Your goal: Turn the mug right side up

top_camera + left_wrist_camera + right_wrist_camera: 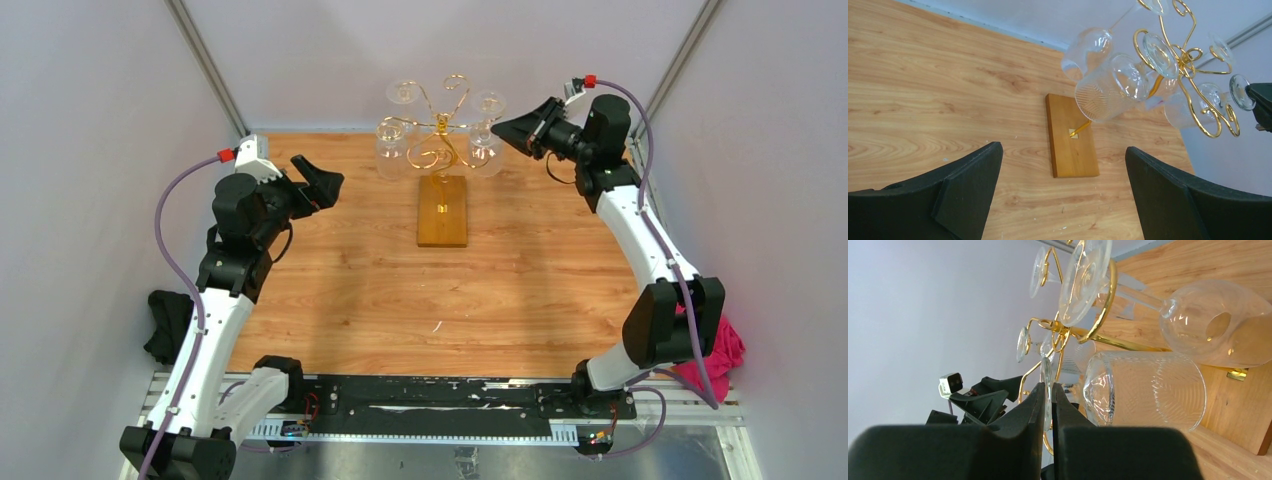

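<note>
No mug shows in any view. A gold wire rack (440, 130) on a wooden base (443, 210) carries several clear stemmed glasses hanging upside down. My right gripper (500, 126) is at the rack's right side. In the right wrist view it (1048, 385) is shut on the thin foot disc (1047, 371) of a ribbed glass (1153, 390). That ribbed glass (1100, 95) also hangs in the left wrist view. My left gripper (322, 180) hovers left of the rack, open and holding nothing. Between its fingers the left wrist view shows only the table and the base (1071, 137).
A smooth wine glass (1218, 325) hangs beside the ribbed one. A black cloth (165, 325) lies off the table's left edge and a pink cloth (725, 345) off the right. Grey walls and metal posts close in the back corners.
</note>
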You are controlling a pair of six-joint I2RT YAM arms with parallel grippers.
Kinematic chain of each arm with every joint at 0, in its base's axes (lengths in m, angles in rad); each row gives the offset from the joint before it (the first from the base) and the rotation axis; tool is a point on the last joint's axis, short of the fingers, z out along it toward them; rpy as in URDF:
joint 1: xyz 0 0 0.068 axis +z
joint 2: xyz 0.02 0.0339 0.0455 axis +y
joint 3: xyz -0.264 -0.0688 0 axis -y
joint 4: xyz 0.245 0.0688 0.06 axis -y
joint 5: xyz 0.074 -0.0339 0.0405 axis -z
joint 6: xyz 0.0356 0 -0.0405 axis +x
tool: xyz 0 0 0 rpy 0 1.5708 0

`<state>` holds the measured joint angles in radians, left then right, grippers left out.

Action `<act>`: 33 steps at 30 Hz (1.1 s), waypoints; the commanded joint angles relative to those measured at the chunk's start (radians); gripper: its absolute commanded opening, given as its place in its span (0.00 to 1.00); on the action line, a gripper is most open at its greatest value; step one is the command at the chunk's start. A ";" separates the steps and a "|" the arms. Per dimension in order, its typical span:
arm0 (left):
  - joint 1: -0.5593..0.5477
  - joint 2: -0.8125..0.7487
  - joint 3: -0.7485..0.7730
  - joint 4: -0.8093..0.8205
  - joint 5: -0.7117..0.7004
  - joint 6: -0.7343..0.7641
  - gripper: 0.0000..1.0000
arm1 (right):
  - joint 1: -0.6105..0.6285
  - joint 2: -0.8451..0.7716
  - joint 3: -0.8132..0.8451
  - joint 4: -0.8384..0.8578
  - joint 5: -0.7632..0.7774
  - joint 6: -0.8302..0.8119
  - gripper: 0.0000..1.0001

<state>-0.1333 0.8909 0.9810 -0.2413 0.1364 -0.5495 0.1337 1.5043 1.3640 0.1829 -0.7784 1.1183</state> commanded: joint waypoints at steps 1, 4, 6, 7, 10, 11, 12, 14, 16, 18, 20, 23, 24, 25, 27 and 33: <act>-0.003 -0.006 -0.010 0.007 -0.006 0.008 0.99 | -0.015 -0.047 -0.018 0.051 -0.034 0.015 0.00; -0.003 -0.003 -0.013 0.012 -0.002 0.003 0.99 | -0.021 -0.068 -0.045 0.053 -0.037 0.015 0.00; -0.003 -0.004 -0.015 0.015 0.000 0.001 0.99 | -0.025 -0.083 -0.065 0.053 -0.039 0.015 0.00; -0.003 -0.003 -0.017 0.017 0.001 -0.001 0.99 | -0.029 -0.090 -0.075 0.053 -0.041 0.015 0.00; -0.003 -0.001 -0.021 0.019 0.003 -0.003 0.99 | -0.039 -0.114 -0.110 0.058 -0.044 0.016 0.00; -0.003 -0.003 -0.021 0.018 0.005 -0.003 0.99 | -0.042 -0.124 -0.120 0.058 -0.043 0.015 0.00; -0.003 -0.002 -0.021 0.019 0.009 -0.001 0.99 | -0.046 -0.129 -0.127 0.055 -0.042 0.013 0.00; -0.003 0.001 -0.017 0.016 0.017 0.002 0.99 | -0.055 -0.143 -0.140 0.052 -0.049 0.010 0.00; -0.003 0.001 -0.012 0.007 0.023 0.006 0.99 | -0.064 -0.156 -0.155 0.052 -0.055 0.011 0.00; -0.003 -0.002 -0.012 0.004 0.023 0.008 0.99 | -0.076 -0.174 -0.173 0.048 -0.059 0.008 0.00; -0.003 -0.009 -0.016 0.003 0.023 0.008 0.99 | -0.087 -0.194 -0.187 0.038 -0.065 0.003 0.00; -0.003 -0.013 -0.015 -0.001 0.032 0.008 1.00 | -0.099 -0.235 -0.202 0.011 -0.076 -0.012 0.00; -0.003 -0.013 -0.012 -0.005 0.039 0.009 1.00 | -0.103 -0.253 -0.207 -0.014 -0.078 -0.025 0.00; -0.003 -0.013 -0.010 -0.008 0.048 0.008 0.99 | -0.106 -0.281 -0.211 -0.035 -0.079 -0.040 0.00; -0.003 -0.016 -0.013 -0.010 0.069 0.006 0.99 | -0.112 -0.333 -0.217 -0.087 -0.079 -0.068 0.00; -0.007 -0.045 -0.050 0.035 0.208 0.009 0.85 | -0.123 -0.546 -0.237 -0.312 -0.059 -0.161 0.00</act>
<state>-0.1333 0.8795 0.9615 -0.2363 0.2256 -0.5537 0.0296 1.1107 1.1328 -0.0029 -0.8162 1.0286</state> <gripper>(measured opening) 0.908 0.108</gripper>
